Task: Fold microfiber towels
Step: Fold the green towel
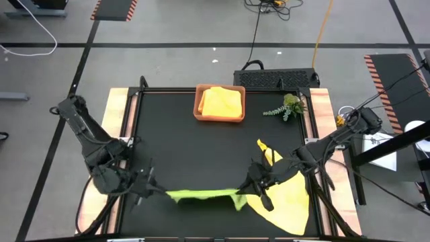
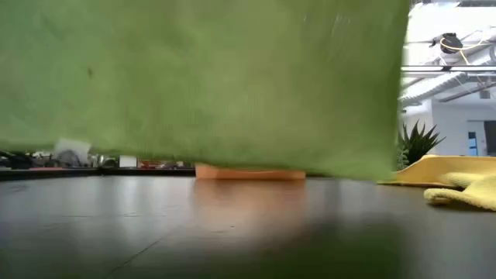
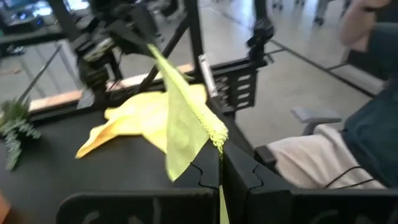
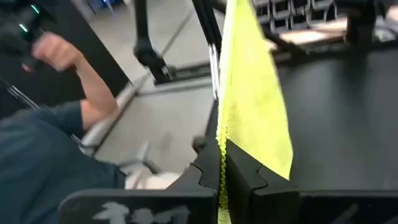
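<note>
A lime green towel [image 1: 201, 195] hangs spread between my two grippers above the table's near edge. In the low view the lime green towel [image 2: 201, 85] fills the upper picture, its lower edge above the table. My left gripper [image 1: 156, 191] is shut on its left end and my right gripper [image 1: 247, 190] on its right end. A yellow towel [image 1: 285, 195] lies crumpled on the table at the near right, partly under my right arm. Another yellow towel [image 1: 220, 101] lies folded in the orange-brown tray [image 1: 199, 111]. My left gripper pinches the lime green towel's upper edge at its left end [image 3: 217, 134] between its two fingers, coming nearly level from the table's left. The cloth runs taut toward the other gripper and hangs below the fingers. One layer or several, I cannot tell. My right gripper pinches the towel's upper edge at its right end [image 4: 222, 144] between its two fingers, coming nearly level from the table's right. The cloth stretches away from the fingers and hangs down, clear of the table.
The tray stands at the far middle of the black table [image 1: 188, 154], and a small green plant sprig [image 1: 287, 107] lies at the far right. A person [image 3: 373, 124] sits beyond the table's near edge, one hand [image 4: 56, 53] raised.
</note>
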Robot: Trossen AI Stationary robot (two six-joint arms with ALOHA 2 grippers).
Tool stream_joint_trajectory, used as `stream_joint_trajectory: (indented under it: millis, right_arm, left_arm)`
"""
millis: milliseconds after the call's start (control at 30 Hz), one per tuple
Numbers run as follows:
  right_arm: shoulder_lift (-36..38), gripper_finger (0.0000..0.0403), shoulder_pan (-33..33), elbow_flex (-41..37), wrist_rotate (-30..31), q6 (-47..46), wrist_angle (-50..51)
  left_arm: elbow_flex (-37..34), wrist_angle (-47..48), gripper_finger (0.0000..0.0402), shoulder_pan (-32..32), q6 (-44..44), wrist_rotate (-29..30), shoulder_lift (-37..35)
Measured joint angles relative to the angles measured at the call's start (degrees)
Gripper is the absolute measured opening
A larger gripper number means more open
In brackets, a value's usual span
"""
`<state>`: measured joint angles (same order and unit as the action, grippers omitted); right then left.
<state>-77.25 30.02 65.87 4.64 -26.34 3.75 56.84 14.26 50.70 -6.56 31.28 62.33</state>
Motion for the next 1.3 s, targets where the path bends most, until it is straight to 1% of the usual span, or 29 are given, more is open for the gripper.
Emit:
stream_joint_trajectory:
  millis: [67,133,233,333,400,467,533,633,800,933,1000,1067,1133,1200,1300]
  right_arm:
    - [0.8,0.0,0.0,0.0,0.3,0.0,-0.1]
    - [1.2,0.0,0.0,0.0,2.2,0.1,0.9]
    - [1.2,0.0,-1.0,0.0,4.4,0.1,3.4]
    - [0.8,0.0,-3.0,0.0,4.7,0.0,6.6]
    - [0.4,0.0,-4.2,0.0,6.4,-0.1,9.6]
    - [-0.1,0.0,-5.7,-0.2,8.4,-0.2,11.3]
    - [-0.3,0.0,-7.4,-1.4,8.9,-0.2,11.4]
    - [-0.4,0.0,-10.0,-4.1,8.8,-0.9,11.4]
    - [-0.4,0.0,-13.6,-9.4,8.7,-2.5,10.9]
    - [-0.4,0.0,-15.8,-13.2,8.6,-2.9,10.2]
    - [-0.4,0.0,-16.8,-14.5,8.6,-2.9,9.8]
    - [-0.4,0.0,-17.5,-15.5,8.6,-3.5,9.9]
    - [-0.4,0.0,-17.9,-16.4,8.6,-3.6,9.7]
    - [-0.5,0.0,-18.3,-17.3,8.1,-3.4,9.1]
    - [-0.2,0.0,-18.9,-17.4,7.1,-3.3,7.4]
  left_arm:
    - [0.0,-0.8,0.0004,1.6,0.5,1.2,0.0]
    - [0.0,-0.4,0.0008,2.6,-0.1,3.6,0.0]
    - [0.0,4.0,0.0006,2.5,-3.5,5.8,-0.1]
    - [0.0,10.9,0.0003,1.0,-9.8,6.7,-0.1]
    - [0.0,15.9,0.0008,-0.6,-13.6,7.7,0.2]
    - [0.0,20.1,0.0011,-2.2,-16.0,8.0,0.4]
    - [-0.7,21.8,0.0009,-4.1,-17.3,8.0,0.4]
    - [-2.6,22.2,0.0004,-7.3,-17.6,7.8,0.4]
    - [-6.2,21.9,0.0014,-11.7,-18.2,5.5,0.4]
    - [-8.9,21.3,0.0004,-14.8,-18.5,4.0,0.4]
    - [-9.8,20.7,0.0005,-16.2,-18.7,3.5,0.5]
    - [-11.4,18.3,0.001,-17.5,-18.3,3.2,0.5]
    - [-13.1,16.1,0.0012,-18.7,-16.4,1.5,0.5]
    - [-14.8,13.1,0.0005,-19.7,-14.7,-0.8,0.4]
    - [-17.1,9.4,0.0004,-21.2,-13.0,-1.7,0.3]
